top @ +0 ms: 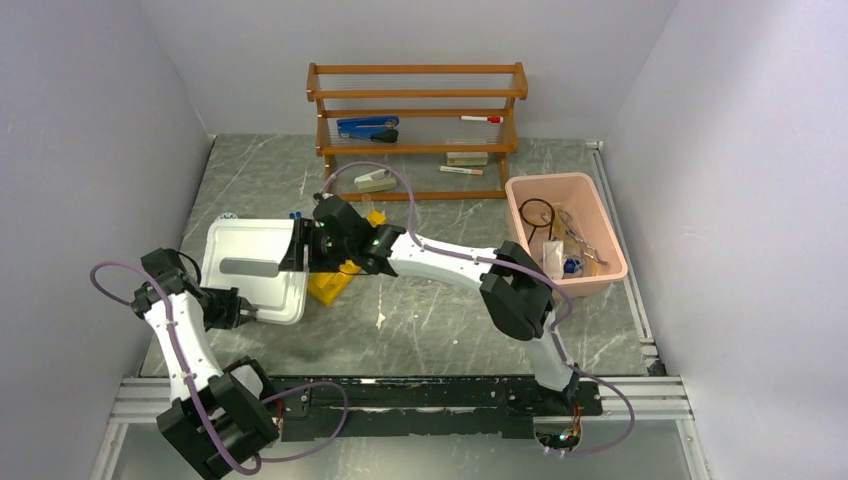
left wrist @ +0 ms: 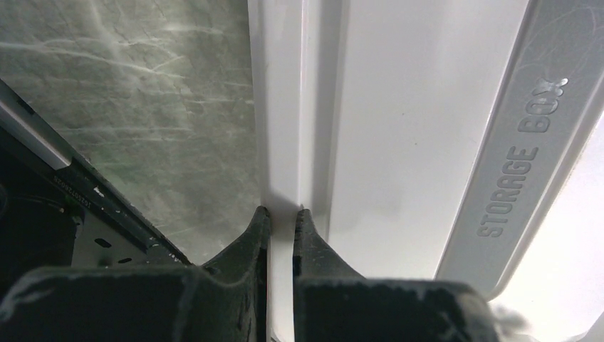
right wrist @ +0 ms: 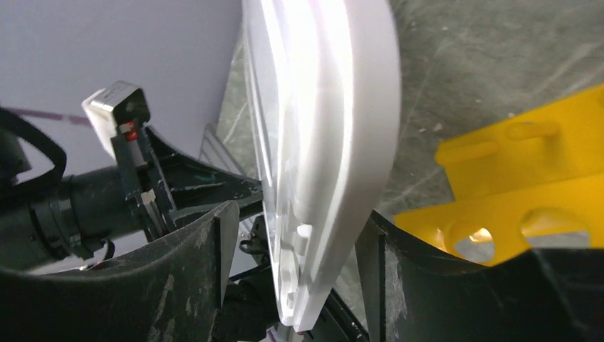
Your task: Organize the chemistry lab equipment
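A white lid (top: 255,250) marked "STORAGE BOX", with a grey handle strip (top: 248,267), is held up above the left of the table. My left gripper (top: 250,312) is shut on its near rim; the left wrist view shows both fingers (left wrist: 281,211) pinching the white edge (left wrist: 285,142). My right gripper (top: 300,245) is open, its fingers straddling the lid's right edge (right wrist: 320,142) with a gap on the left side. The yellow holed test-tube rack (top: 333,285) lies under the right wrist and shows beside it (right wrist: 520,192). A black wire ring (top: 535,212) lies in the pink bin.
The pink bin (top: 548,180) at the right holds several small items, one blue (top: 571,265). The wooden shelf rack (top: 415,95) stands at the back with a blue stapler (top: 365,127) and markers. Small blue-capped pieces (top: 228,215) lie behind the lid.
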`<state>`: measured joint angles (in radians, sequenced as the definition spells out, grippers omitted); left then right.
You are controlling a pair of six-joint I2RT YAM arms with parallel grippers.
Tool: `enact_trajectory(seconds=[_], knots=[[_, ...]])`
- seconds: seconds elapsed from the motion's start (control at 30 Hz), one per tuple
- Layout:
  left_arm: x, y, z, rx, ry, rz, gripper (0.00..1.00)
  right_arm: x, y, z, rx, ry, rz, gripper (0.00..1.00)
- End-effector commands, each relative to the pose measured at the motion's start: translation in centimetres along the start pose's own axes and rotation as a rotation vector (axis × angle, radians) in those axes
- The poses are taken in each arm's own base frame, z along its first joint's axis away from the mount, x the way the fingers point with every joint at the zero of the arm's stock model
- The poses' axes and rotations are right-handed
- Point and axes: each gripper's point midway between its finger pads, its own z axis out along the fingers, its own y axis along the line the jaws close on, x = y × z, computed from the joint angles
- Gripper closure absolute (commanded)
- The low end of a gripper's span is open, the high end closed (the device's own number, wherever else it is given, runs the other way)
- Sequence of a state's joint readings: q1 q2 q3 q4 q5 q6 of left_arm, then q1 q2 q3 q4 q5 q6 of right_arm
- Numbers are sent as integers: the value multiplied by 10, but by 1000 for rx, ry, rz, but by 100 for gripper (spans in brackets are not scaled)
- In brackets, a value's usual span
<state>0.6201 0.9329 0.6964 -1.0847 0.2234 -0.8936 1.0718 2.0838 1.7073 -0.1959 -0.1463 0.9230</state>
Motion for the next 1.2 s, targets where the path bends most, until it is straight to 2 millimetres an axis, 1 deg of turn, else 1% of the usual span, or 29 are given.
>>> enact_trajectory(seconds=[0.0, 0.07, 0.13, 0.2, 0.23, 0.27, 0.33, 0.4, 0.47, 0.53, 0.57, 0.6, 0.67, 0.7, 0.73, 0.83, 0.9, 0.93, 0.97, 1.0, 1.07, 1.13, 1.17], knots=[[14, -6, -6, 49, 61, 20, 95, -5, 50, -14, -272, -42, -63, 38], [16, -9, -8, 56, 65, 25, 95, -2, 53, -16, -307, -36, -49, 45], [15, -11, -11, 62, 58, 30, 95, -1, 53, -16, -323, -40, -38, 60], [12, -12, -13, 64, 39, 39, 95, -1, 53, -17, -332, -46, -27, 77], [11, -12, -14, 65, 31, 43, 95, -1, 53, -19, -335, -53, -28, 83], [9, -13, -15, 66, 22, 48, 92, -4, 55, -21, -341, -67, -31, 89], [7, -14, -18, 60, 0, 59, 84, -10, 62, -29, -364, -93, -45, 98], [2, -19, -23, 75, -39, 95, 70, -16, 71, -39, -391, -116, -65, 100], [-6, -19, -30, 66, -100, 117, 45, -21, 83, -52, -431, -132, -93, 100], [-16, -20, -41, 50, -172, 136, 24, -26, 98, -68, -483, -138, -134, 100], [-22, -22, -48, 46, -209, 150, 12, -29, 103, -76, -493, -147, -154, 100], [-28, -22, -56, 37, -252, 159, 5, -31, 108, -84, -504, -153, -174, 100], [-43, -30, -77, 41, -352, 187, 3, -34, 114, -99, -513, -167, -211, 100], [-52, -37, -94, 55, -412, 200, 3, -36, 117, -106, -515, -173, -228, 100], [-58, -40, -104, 55, -454, 216, 3, -39, 119, -113, -515, -183, -243, 100], [-75, -64, -152, 120, -593, 269, 3, -50, 121, -135, -505, -216, -285, 100], [-80, -79, -175, 157, -652, 325, 3, -61, 124, -153, -510, -253, -302, 100], [-80, -86, -183, 168, -668, 351, 3, -69, 128, -167, -520, -283, -313, 100], [-80, -94, -191, 192, -688, 386, 4, -76, 128, -173, -515, -304, -321, 100], [-79, -102, -198, 217, -698, 427, 5, -86, 130, -187, -513, -341, -332, 100], [-75, -121, -206, 273, -711, 511, 8, -105, 127, -209, -498, -399, -330, 100], [-65, -142, -207, 349, -682, 630, 10, -127, 113, -230, -471, -463, -295, 100], [-55, -155, -204, 405, -648, 705, 11, -139, 104, -243, -449, -504, -277, 100]])
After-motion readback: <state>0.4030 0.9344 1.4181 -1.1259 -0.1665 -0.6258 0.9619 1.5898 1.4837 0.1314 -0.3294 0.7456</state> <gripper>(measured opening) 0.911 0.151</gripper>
